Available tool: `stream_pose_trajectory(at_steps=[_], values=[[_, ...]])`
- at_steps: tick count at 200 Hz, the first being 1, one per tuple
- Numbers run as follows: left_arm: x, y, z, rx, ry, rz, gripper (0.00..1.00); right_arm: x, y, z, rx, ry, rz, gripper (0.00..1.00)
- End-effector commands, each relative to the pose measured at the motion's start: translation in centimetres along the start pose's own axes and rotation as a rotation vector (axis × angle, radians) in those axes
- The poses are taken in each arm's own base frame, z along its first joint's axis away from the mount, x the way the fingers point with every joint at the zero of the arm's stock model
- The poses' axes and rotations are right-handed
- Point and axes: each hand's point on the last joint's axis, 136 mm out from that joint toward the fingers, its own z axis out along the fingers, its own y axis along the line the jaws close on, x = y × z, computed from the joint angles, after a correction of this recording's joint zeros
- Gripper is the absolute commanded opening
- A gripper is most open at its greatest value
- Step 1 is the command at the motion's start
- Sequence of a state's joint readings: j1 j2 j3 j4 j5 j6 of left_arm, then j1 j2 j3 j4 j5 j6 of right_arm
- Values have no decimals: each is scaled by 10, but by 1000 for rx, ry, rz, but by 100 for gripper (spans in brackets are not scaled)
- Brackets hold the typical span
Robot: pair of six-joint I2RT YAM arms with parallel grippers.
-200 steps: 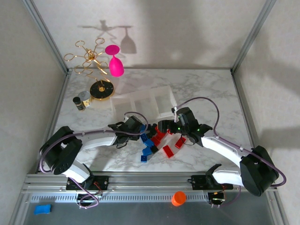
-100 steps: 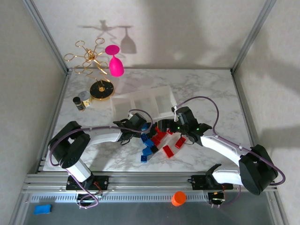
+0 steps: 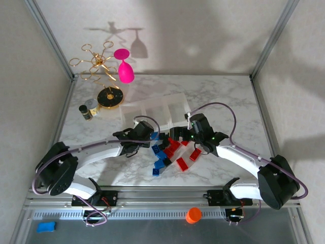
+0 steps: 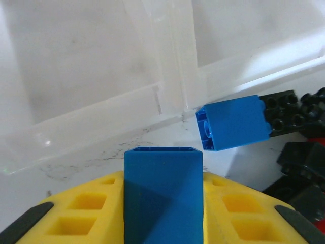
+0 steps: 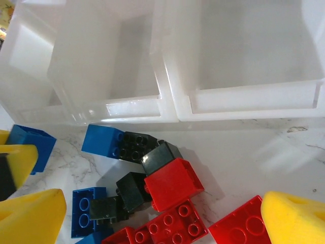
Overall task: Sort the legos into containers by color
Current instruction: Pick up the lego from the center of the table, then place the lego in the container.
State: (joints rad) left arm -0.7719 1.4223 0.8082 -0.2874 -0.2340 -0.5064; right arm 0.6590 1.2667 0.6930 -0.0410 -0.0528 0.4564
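The left pincer [image 4: 162, 213] is clamped on a blue brick [image 4: 162, 173], with the containers [image 4: 96, 119] just ahead of it. Raise the brick over their rim, centre it above one compartment, then release. The right pincer [image 5: 162, 216] stands wide apart over the loose legos [image 5: 170, 188]; give it room.

A brick [image 4: 162, 188] sits between the left fingers [image 4: 86, 206]. Just ahead of them runs the near wall of the containers [image 4: 96, 119], with a second brick [image 4: 232, 122] ahead to their right. Between the right fingers [image 5: 292, 218] lies the pile of legos [image 5: 170, 185], with the containers beyond it.
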Motion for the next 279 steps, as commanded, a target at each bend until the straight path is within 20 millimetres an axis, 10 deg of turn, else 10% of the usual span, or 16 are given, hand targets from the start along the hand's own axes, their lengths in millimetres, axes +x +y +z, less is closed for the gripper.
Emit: stream_pose_trajectory(at_steps=[1,51,120,204,279], values=[[-18,5,-25,-8,-55,-42,24,-19,18,-1,-52,-44,-25,99],[-73,26,-41,-94,-170,-120,25,-33,29,3,-91,-84,-17,99],[-123,61,3,-177,-224,-226,25,-45,30,15,-79,-123,2,99],[-124,79,71,-293,-139,-192,34,-52,27,18,-46,-132,-15,99],[-126,78,56,-273,-149,-200,56,-64,29,7,-40,-175,-36,99]])
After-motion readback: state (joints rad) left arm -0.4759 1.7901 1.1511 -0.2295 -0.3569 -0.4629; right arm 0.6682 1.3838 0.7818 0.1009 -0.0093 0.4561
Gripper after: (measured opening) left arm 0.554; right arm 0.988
